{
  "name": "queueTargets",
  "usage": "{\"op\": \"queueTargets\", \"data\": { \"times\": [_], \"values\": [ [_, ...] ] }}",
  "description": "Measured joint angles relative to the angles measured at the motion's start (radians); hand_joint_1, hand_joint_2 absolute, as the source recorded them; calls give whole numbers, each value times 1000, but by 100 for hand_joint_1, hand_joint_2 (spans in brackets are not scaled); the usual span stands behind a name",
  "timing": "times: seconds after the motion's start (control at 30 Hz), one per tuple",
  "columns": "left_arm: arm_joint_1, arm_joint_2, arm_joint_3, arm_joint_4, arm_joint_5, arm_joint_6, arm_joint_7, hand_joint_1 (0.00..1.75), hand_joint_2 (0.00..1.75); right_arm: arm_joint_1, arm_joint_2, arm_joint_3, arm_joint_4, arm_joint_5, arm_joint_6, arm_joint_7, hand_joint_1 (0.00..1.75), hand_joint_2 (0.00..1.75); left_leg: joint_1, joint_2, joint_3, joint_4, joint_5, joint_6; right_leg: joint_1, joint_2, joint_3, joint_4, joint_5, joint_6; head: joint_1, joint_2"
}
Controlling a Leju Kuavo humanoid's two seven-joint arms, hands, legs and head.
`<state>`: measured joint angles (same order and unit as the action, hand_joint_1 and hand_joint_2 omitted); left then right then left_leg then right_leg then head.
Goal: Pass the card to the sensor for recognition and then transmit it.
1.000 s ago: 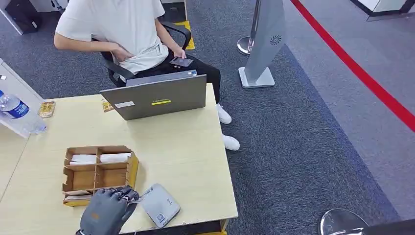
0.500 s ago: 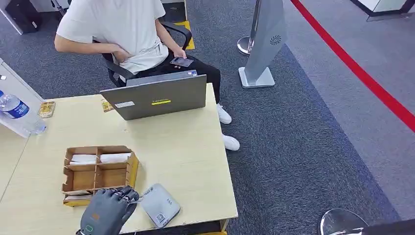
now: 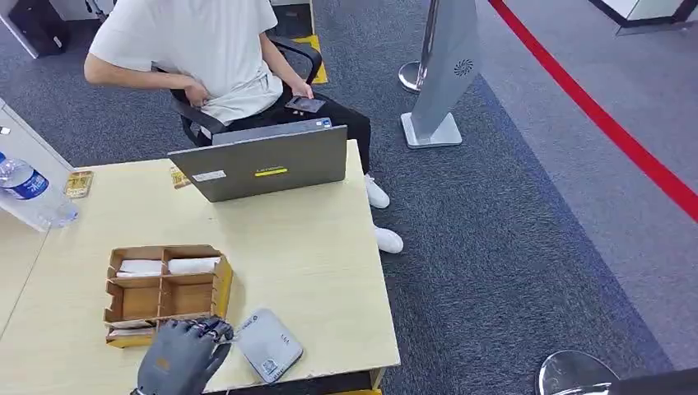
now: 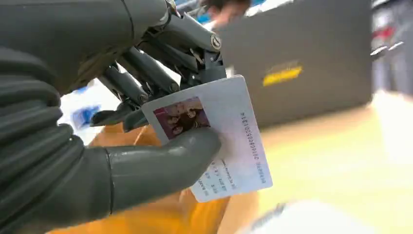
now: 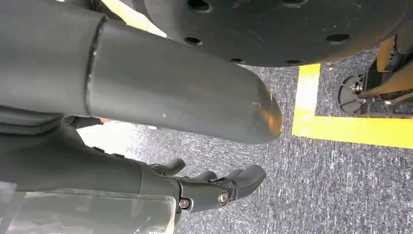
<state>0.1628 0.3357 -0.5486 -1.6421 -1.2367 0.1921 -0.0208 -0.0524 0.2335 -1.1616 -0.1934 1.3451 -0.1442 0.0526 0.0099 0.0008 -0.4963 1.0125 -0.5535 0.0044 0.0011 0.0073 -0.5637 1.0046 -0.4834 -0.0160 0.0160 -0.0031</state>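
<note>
Beside the sensor [image 3: 265, 345], left robot hand [image 3: 183, 355] pinching the card [image 4: 219, 131], thumb on its face

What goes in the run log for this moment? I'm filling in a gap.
left hand: holds card between thumb and fingers | place: beside reader, at table front edge | right hand: holds nothing, above carpet

The robot's left hand [image 3: 183, 355], dark grey with a ribbed cover at the wrist, sits low at the near left, its back turned upward and its darker fingers [image 4: 146, 73] curled forward. Its thick grey thumb [image 4: 160, 158] presses a white rectangular photo card [image 4: 221, 136] against those fingers. The right hand [image 5: 214, 187] hangs over the carpeted floor, holding nothing, its fingers loosely apart.
</note>
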Motion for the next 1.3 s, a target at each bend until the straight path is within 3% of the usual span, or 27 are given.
{"op": "queueTargets", "data": {
  "times": [0.07,0.13,0.5,0.87,1.1,1.2,1.3],
  "values": [
    [12,7,-55,67,20,91,44,175,175,1,0,0,0,3,4,2,0,0,0,0,0,0,0,0,0,0,0,0,-1,1,0,0],
    [15,15,-103,101,38,125,69,175,175,0,0,0,0,4,4,2,0,0,0,-1,0,0,0,0,0,-1,0,0,-1,1,0,0],
    [-10,48,-220,143,71,114,102,175,175,0,0,0,0,11,5,3,0,0,0,-1,0,0,0,0,0,-2,0,0,-1,1,0,0],
    [-21,63,-265,155,85,116,124,175,175,0,1,1,0,12,3,6,0,0,0,-1,0,0,0,0,0,-2,0,0,-1,1,0,0],
    [-23,98,-243,103,57,140,165,175,175,0,1,1,0,10,3,7,0,0,0,-1,0,0,0,0,0,-2,0,0,-1,1,0,0],
    [-20,103,-136,40,43,81,97,175,175,1,1,1,0,11,2,2,0,0,0,-1,0,0,0,0,0,-2,0,0,-1,1,0,0],
    [-19,101,-35,-5,31,68,64,175,175,1,1,1,0,13,2,2,0,0,0,-1,0,0,0,0,0,-2,0,0,-1,1,0,0]
  ]
}}
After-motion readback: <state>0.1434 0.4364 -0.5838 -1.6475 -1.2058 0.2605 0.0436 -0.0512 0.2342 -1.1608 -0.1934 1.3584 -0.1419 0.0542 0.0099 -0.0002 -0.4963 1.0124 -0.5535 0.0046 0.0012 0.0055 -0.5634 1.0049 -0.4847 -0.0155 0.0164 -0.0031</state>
